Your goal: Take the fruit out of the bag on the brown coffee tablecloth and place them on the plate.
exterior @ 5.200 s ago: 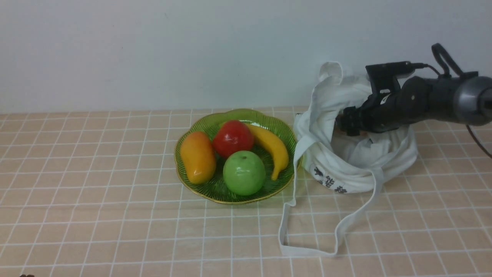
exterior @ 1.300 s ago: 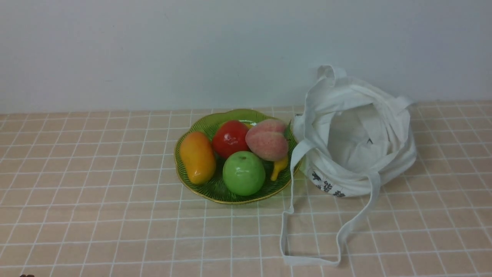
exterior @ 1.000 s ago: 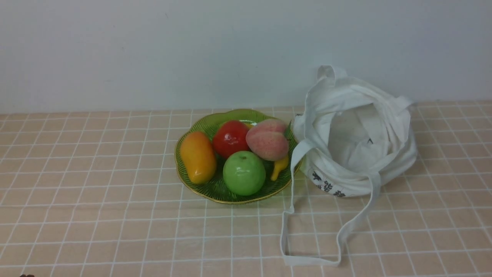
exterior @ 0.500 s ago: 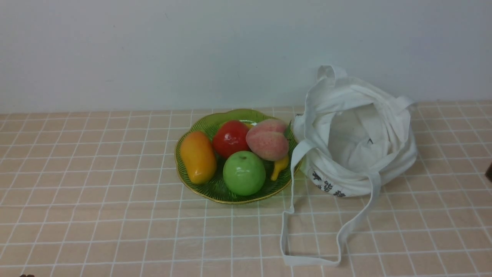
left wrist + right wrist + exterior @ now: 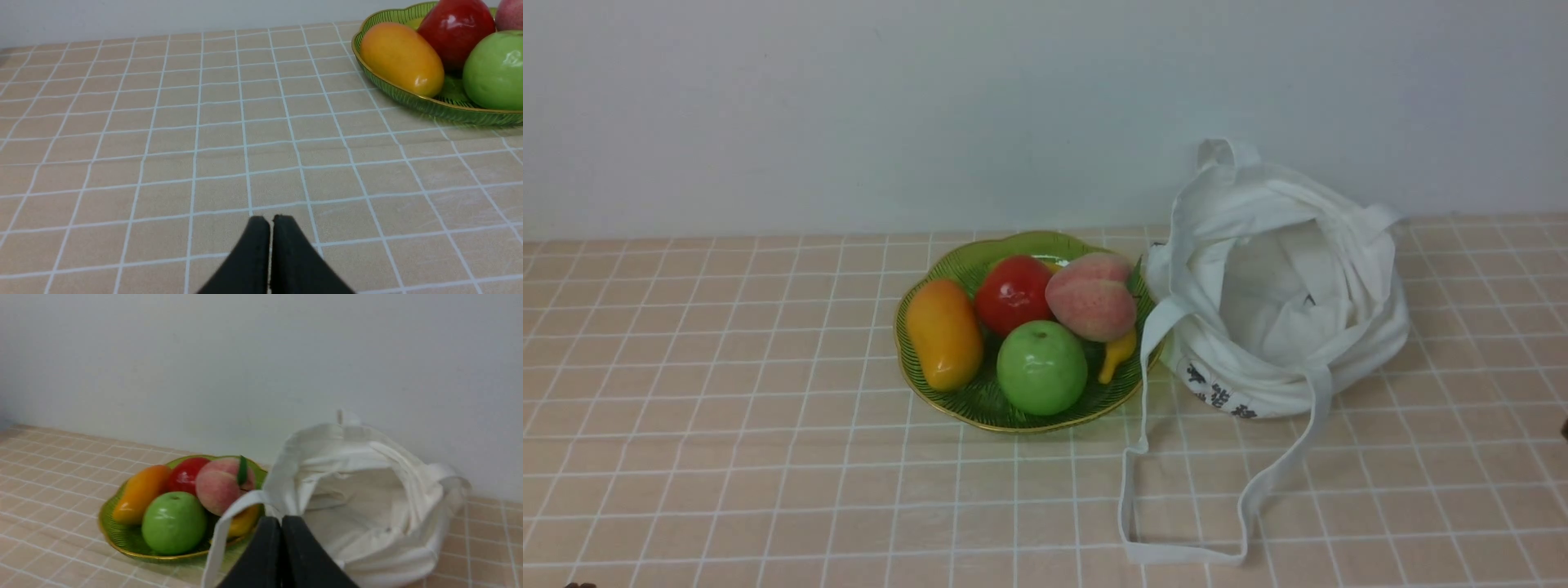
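Observation:
The pale pink peach-like fruit (image 5: 1091, 297) lies in the green ribbed plate (image 5: 931, 397), resting on a banana; its green leaf shows in the right wrist view (image 5: 220, 485). The white cloth bag (image 5: 1278, 286) stands open beside the plate on the tan grid tablecloth (image 5: 727, 457), and I see nothing inside it (image 5: 359, 498). My left gripper (image 5: 270, 218) is shut and empty over bare cloth, well away from the plate (image 5: 441, 107). My right gripper (image 5: 281, 518) is shut and empty, on the near side of the bag. Neither gripper shows in the front view.
The plate also holds an orange mango (image 5: 943, 333), a glossy red fruit (image 5: 1013, 294), a green apple (image 5: 1041, 367) and a yellow banana (image 5: 1116, 353). The bag's long strap (image 5: 1176, 549) loops across the cloth in front. A white wall stands behind.
Earlier my right arm reached into the bag and the plate had no peach. Now the peach lies in the plate and the arm has left the front view. In the last second only my right arm moved.

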### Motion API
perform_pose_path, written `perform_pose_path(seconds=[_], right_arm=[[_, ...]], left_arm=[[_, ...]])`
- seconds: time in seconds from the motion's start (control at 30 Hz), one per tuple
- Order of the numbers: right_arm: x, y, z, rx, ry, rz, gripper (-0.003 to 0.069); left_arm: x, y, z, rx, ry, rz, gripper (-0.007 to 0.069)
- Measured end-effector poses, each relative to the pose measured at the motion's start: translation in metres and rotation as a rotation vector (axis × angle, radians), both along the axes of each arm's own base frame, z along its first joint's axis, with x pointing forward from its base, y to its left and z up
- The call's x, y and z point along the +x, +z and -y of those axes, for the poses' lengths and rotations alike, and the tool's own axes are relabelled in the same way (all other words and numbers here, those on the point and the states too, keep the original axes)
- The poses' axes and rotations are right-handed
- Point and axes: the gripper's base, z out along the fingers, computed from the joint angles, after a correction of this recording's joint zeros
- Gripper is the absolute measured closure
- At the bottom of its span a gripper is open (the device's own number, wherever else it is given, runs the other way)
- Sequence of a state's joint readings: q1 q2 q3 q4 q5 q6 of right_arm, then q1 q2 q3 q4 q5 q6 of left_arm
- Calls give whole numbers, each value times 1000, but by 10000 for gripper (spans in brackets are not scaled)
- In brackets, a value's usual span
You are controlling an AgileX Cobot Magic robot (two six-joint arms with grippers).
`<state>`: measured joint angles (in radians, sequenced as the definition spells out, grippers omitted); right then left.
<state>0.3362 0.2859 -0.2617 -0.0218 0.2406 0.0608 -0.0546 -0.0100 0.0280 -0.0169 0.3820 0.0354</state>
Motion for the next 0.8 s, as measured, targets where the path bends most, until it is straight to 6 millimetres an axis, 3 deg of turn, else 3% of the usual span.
perform_pose_path(seconds=[0.13, 0.3, 0.57, 0.8], right_arm=[[-8, -39, 15, 16, -170, -31, 672], [-16, -71, 25, 18, -318, -38, 672], [-20, -88, 28, 10, -377, -98, 672], [-20, -89, 27, 4, -363, -114, 672]], left_arm=[[0, 0, 0, 0, 0, 0, 632], [0, 0, 0, 0, 0, 0, 632], [0, 0, 0, 0, 0, 0, 632], [0, 0, 0, 0, 0, 0, 632]])
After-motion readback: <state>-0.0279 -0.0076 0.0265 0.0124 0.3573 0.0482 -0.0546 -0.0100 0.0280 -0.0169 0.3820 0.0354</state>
